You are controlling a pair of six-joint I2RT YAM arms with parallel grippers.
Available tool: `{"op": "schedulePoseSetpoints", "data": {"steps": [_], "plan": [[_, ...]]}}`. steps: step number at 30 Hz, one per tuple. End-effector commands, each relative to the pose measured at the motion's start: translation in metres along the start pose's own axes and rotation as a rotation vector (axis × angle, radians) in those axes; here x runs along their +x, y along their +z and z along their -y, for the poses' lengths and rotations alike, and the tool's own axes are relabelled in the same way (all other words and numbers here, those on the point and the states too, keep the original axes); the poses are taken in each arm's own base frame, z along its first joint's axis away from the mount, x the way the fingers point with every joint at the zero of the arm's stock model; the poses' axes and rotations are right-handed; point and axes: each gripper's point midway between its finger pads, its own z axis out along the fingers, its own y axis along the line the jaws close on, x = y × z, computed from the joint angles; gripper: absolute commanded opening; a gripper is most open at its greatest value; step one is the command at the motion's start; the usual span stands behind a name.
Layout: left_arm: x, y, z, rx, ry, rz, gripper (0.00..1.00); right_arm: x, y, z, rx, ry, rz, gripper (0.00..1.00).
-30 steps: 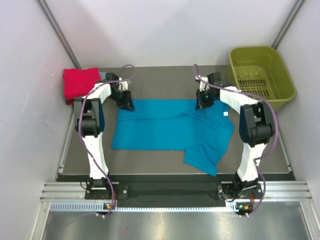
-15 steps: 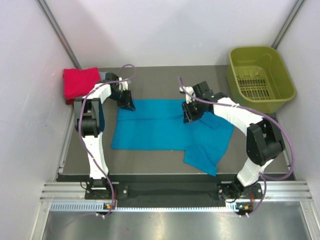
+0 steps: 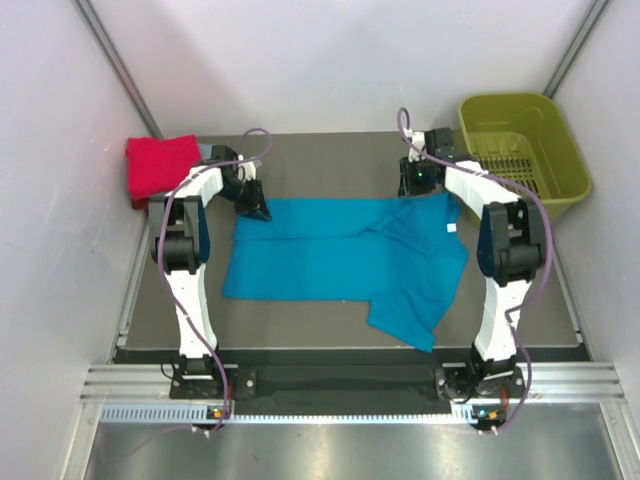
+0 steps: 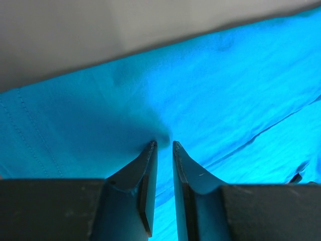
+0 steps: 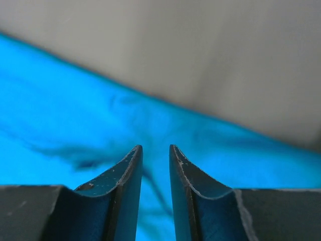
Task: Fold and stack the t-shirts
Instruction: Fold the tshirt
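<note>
A bright teal-blue t-shirt (image 3: 330,260) lies spread on the dark table, with one sleeve doubled over at the near right. A folded red t-shirt (image 3: 160,165) rests at the far left. My left gripper (image 3: 258,212) sits on the teal shirt's far left corner. In the left wrist view this left gripper (image 4: 163,144) is closed to a narrow slit, with teal cloth (image 4: 225,75) beneath the tips, not yet pinched. My right gripper (image 3: 413,190) hangs over the shirt's far right edge. In the right wrist view it (image 5: 155,146) is slightly open above teal cloth (image 5: 50,100), holding nothing.
An olive-green plastic basket (image 3: 520,150) stands at the far right corner, close to the right arm. White walls enclose the table (image 3: 320,160) on three sides. Bare tabletop shows behind the shirt's far edge and along its near edge.
The right arm swung in over the middle of the shirt and then back out to its far right edge, its jaws a little wider. The left gripper has stayed on the far left corner.
</note>
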Motion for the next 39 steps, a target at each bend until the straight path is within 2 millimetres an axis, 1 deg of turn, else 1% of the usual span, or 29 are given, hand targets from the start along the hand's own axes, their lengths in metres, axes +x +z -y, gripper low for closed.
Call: {"op": "schedulePoseSetpoints", "data": {"steps": [1, 3, 6, 7, 10, 11, 12, 14, 15, 17, 18, 20, 21, 22, 23, 24, 25, 27, 29, 30, 31, 32, 33, 34, 35, 39], "plan": [[0.004, -0.002, 0.003, 0.019, -0.015, -0.006, 0.23, -0.023, 0.02, -0.009, -0.055, -0.024, 0.04, 0.28], [0.005, -0.003, 0.002, 0.01, -0.013, -0.007, 0.2, -0.024, 0.03, -0.012, -0.071, -0.019, 0.033, 0.27], [0.01, -0.001, -0.001, 0.008, -0.019, -0.023, 0.17, -0.017, 0.036, -0.018, -0.09, -0.015, 0.011, 0.27], [0.012, 0.001, -0.002, 0.007, -0.02, -0.028, 0.16, -0.016, 0.036, -0.021, -0.097, -0.016, 0.009, 0.27], [0.014, 0.003, -0.001, 0.018, -0.029, -0.037, 0.16, -0.004, 0.034, -0.027, -0.106, -0.015, -0.014, 0.27], [0.013, 0.002, 0.0, 0.018, -0.029, -0.035, 0.16, -0.004, 0.029, -0.031, -0.108, -0.022, -0.015, 0.27], [0.013, 0.003, 0.0, 0.023, -0.032, -0.035, 0.15, 0.006, 0.029, -0.031, -0.11, -0.015, -0.035, 0.27], [0.011, 0.004, -0.001, 0.024, -0.035, -0.031, 0.15, 0.014, 0.024, -0.034, -0.117, -0.011, -0.053, 0.27], [0.01, 0.005, 0.0, 0.026, -0.036, -0.031, 0.15, 0.023, 0.021, -0.037, -0.121, -0.01, -0.069, 0.27], [0.009, 0.007, -0.001, 0.032, -0.039, -0.031, 0.15, 0.027, 0.012, -0.042, -0.124, -0.011, -0.073, 0.26], [0.009, 0.008, -0.001, 0.036, -0.044, -0.032, 0.15, 0.037, 0.011, -0.042, -0.122, -0.005, -0.095, 0.26], [0.007, 0.009, 0.0, 0.043, -0.043, -0.033, 0.15, 0.046, 0.004, -0.047, -0.128, -0.005, -0.116, 0.26], [0.006, 0.01, 0.0, 0.041, -0.04, -0.03, 0.15, 0.05, -0.003, -0.05, -0.13, -0.003, -0.12, 0.26], [0.006, 0.01, -0.001, 0.041, -0.04, -0.029, 0.15, 0.053, -0.006, -0.051, -0.131, -0.004, -0.123, 0.26], [0.005, 0.011, -0.001, 0.039, -0.035, -0.026, 0.15, 0.052, -0.015, -0.056, -0.133, -0.011, -0.116, 0.26], [0.005, 0.011, -0.001, 0.04, -0.039, -0.026, 0.15, 0.061, -0.017, -0.057, -0.133, -0.009, -0.132, 0.25], [0.007, 0.012, -0.002, 0.041, -0.043, -0.029, 0.15, 0.063, -0.021, -0.059, -0.137, -0.01, -0.136, 0.25], [0.008, 0.015, -0.002, 0.049, -0.051, -0.033, 0.15, 0.071, -0.029, -0.071, -0.157, -0.024, -0.147, 0.26], [0.009, 0.018, -0.003, 0.054, -0.055, -0.033, 0.15, 0.076, -0.033, -0.079, -0.163, -0.038, -0.152, 0.26], [0.009, 0.018, -0.003, 0.058, -0.056, -0.035, 0.15, 0.08, -0.037, -0.089, -0.175, -0.054, -0.155, 0.25], [0.008, 0.02, -0.003, 0.059, -0.058, -0.033, 0.15, 0.082, -0.038, -0.092, -0.179, -0.061, -0.158, 0.26], [0.007, 0.02, -0.004, 0.061, -0.056, -0.028, 0.15, 0.081, -0.04, -0.099, -0.188, -0.076, -0.15, 0.26], [0.008, 0.022, -0.003, 0.063, -0.056, -0.033, 0.15, 0.085, -0.039, -0.101, -0.19, -0.078, -0.158, 0.26], [0.005, 0.022, -0.004, 0.061, -0.056, -0.028, 0.15, 0.085, -0.039, -0.103, -0.192, -0.082, -0.154, 0.26], [0.005, 0.022, -0.004, 0.064, -0.059, -0.03, 0.14, 0.086, -0.038, -0.104, -0.191, -0.086, -0.157, 0.26], [-0.001, 0.02, -0.001, 0.07, -0.053, -0.028, 0.15, 0.075, -0.037, -0.1, -0.163, -0.101, -0.133, 0.26]]}}
